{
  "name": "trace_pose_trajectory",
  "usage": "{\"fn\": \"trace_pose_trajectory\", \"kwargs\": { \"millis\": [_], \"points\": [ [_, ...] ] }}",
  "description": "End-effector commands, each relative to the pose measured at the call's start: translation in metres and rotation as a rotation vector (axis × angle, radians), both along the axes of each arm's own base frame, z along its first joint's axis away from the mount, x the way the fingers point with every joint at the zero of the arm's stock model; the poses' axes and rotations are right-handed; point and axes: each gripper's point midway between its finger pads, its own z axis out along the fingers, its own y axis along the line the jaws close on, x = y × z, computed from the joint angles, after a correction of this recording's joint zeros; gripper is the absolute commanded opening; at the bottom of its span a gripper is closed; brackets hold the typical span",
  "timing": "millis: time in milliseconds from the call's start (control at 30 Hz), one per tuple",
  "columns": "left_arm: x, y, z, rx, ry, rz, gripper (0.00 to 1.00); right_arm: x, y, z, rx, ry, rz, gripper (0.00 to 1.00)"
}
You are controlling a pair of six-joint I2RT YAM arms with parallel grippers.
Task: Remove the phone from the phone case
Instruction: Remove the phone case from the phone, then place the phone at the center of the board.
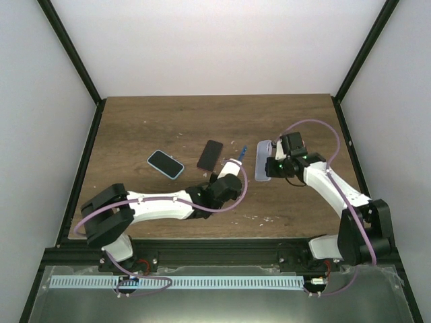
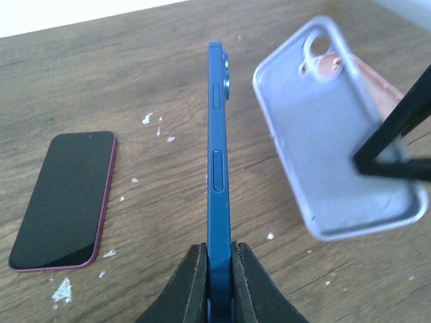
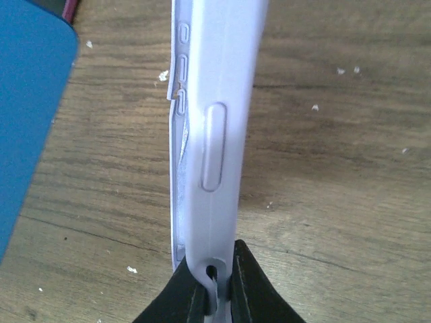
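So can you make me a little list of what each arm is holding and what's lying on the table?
left end effector: shut on the blue phone, held on its edge
right end effector: shut on the lilac case
lilac case: empty, soft lining showing
phone and case: apart, side by side above the table
task state: phone is out of the case
lying flat: red-edged phone, dark screen up
also lying flat: blue-rimmed phone, further left
table: brown wood with small white crumbs
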Motion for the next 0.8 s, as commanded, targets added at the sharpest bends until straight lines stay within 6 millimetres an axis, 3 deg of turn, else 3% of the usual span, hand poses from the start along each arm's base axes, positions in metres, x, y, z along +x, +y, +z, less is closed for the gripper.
{"fn": "trace_pose_trajectory", "kwargs": {
  "millis": [0,233,533,767],
  "points": [
    [0.015,-0.001,-0.001,0.131,-0.062,0.011,0.0,0.037,-0.018,0.055,-0.045,-0.204,-0.041,0.01],
    [0.032,0.005,-0.015,0.451,-0.193,0.001,0.0,0.05,-0.043,0.071,-0.01,-0.262,-0.055,0.01],
    [0.051,0.004,-0.05,0.727,-0.237,0.024,0.0,0.044,-0.038,0.063,0.017,-0.258,-0.023,0.01],
    [0.061,0.005,-0.081,0.84,-0.205,0.038,0.0,0.042,-0.034,0.061,0.042,-0.244,-0.011,0.01]
  ]
}}
